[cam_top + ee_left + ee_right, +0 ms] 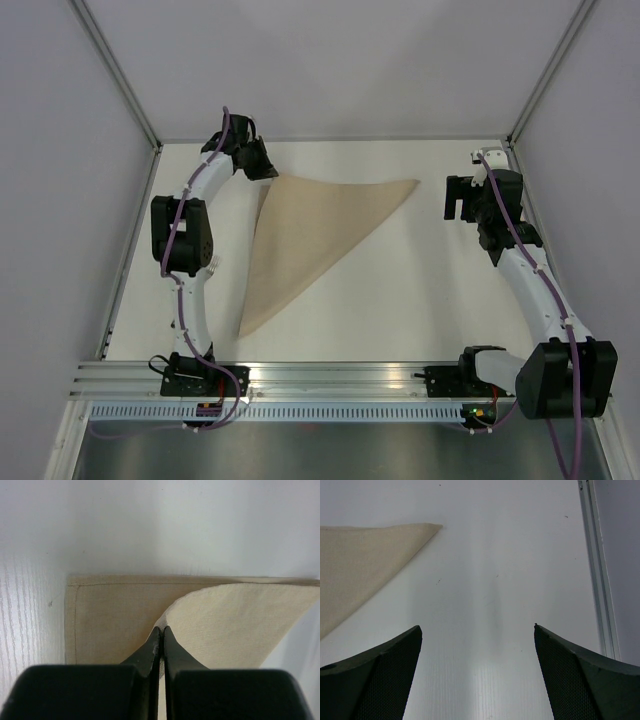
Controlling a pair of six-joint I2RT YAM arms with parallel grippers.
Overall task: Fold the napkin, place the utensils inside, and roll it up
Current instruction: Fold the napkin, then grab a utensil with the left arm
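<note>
The tan napkin (305, 230) lies folded into a triangle on the white table, one tip at the far right, one at the near left. My left gripper (262, 168) is at its far left corner, shut on the lifted upper layer of the napkin (240, 625), which curls over the lower layer (110, 620). My right gripper (457, 198) is open and empty, right of the napkin's far right tip (427, 528), above bare table. The utensils are partly in view under my left arm.
Grey walls enclose the table on the left, far and right sides. An aluminium rail (330, 375) runs along the near edge by the arm bases. A metal strip (595, 565) edges the table at the right.
</note>
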